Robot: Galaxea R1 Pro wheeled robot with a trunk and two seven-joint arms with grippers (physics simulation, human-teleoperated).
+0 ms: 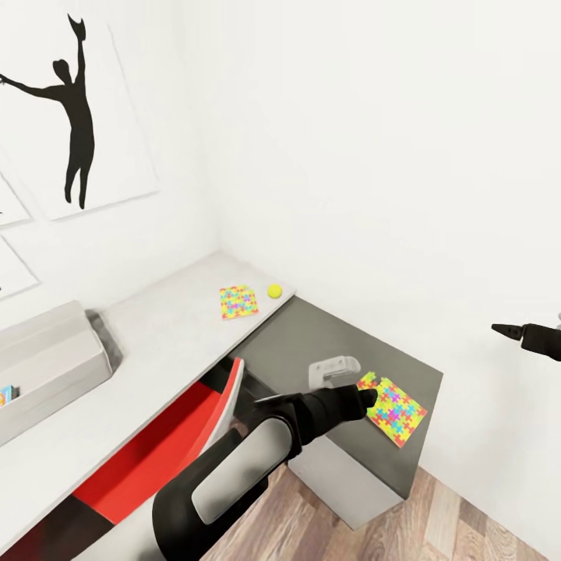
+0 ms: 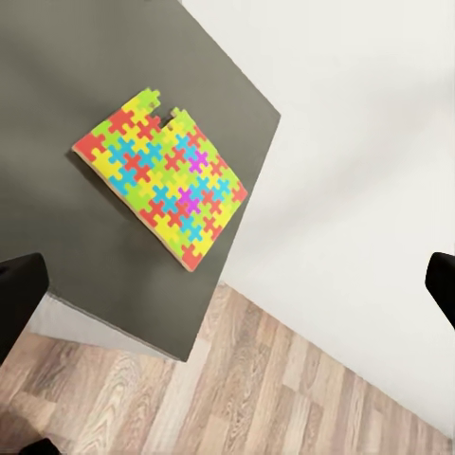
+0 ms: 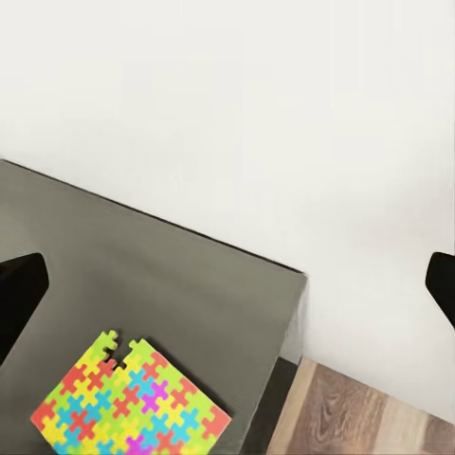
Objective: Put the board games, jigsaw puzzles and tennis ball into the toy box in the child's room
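One jigsaw puzzle [image 1: 238, 301] lies flat near the far end of the pale table [image 1: 156, 343], with the tennis ball [image 1: 274, 291] just to its right. The other jigsaw puzzle [image 1: 392, 407] [image 2: 159, 173] [image 3: 128, 408] lies on the lower dark grey cabinet [image 1: 312, 343], near its front right corner. My left gripper [image 1: 366, 397] [image 2: 227, 294] hovers open just left of and above that puzzle, holding nothing. Farther right, near the wall, my right gripper [image 1: 505, 330] [image 3: 227, 294] is open and empty. The toy box [image 1: 47, 366] stands on the table at the left, with a colourful scrap inside. The board games are out of view.
A red chair [image 1: 156, 444] is tucked under the table beside my left arm. The small pale grey shape by the left gripper is part of my left arm. White walls close off the corner; wood floor [image 1: 436, 522] lies below the cabinet's front edge.
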